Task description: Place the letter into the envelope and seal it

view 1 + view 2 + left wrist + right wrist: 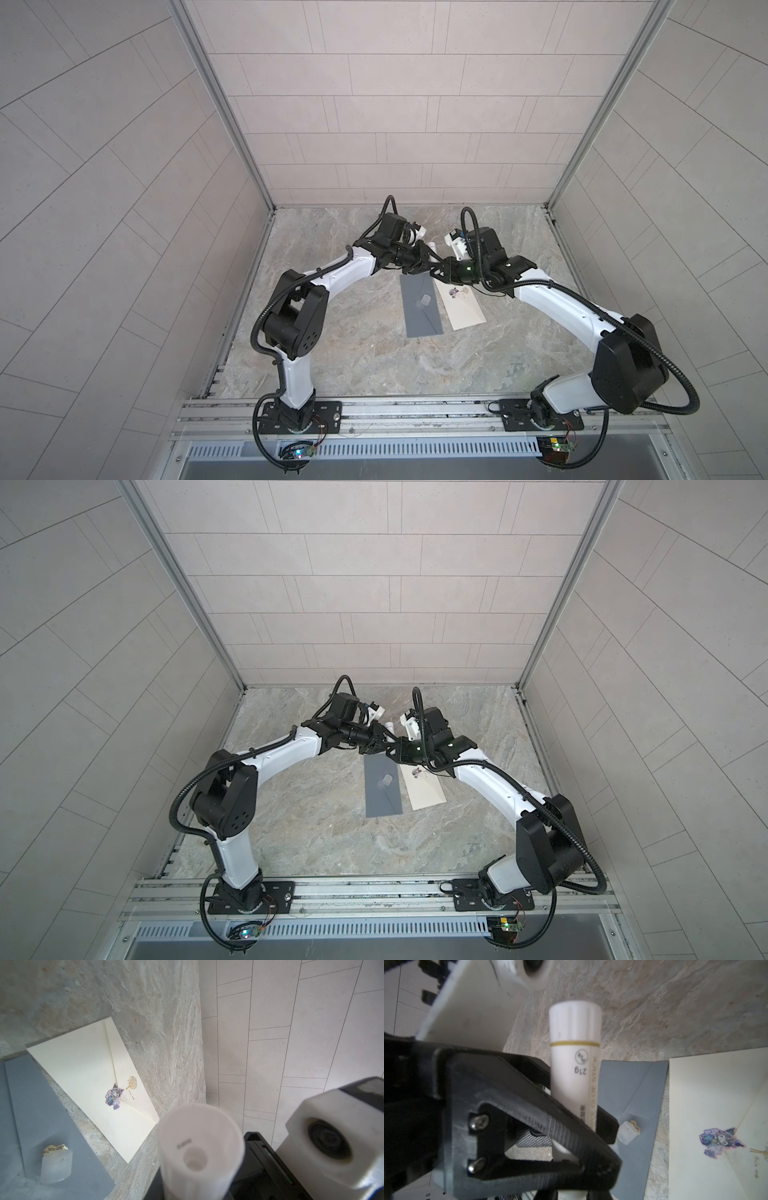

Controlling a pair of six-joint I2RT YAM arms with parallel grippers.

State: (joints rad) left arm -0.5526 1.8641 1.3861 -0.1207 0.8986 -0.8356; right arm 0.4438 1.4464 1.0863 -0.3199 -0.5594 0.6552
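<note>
The worktop (374,353) is a marbled grey stone-look slab. Two flat paper envelopes lie on it, long sides just beside each other. One is a matte grey envelope (419,322) with diagonal fold lines. At its 3 o'clock is a smooth cream envelope (461,311), whose pointed flap carries one purple cartoon sticker (114,1097) and a gold tree print (131,1082). One frosted, translucent cap (56,1165), a short cylinder, rests on the grey envelope beside a small gold emblem (55,1148).

At the envelopes' 12 o'clock end the two black claws meet above the worktop on a single glue stick (575,1068). It is a white plastic cylinder with a thin gold band and a ribbed end. The left claw (426,262) is narrowed onto the stick's body, one finger on either side. The right claw (438,270) is narrowly clamped on the stick's other end.
</note>
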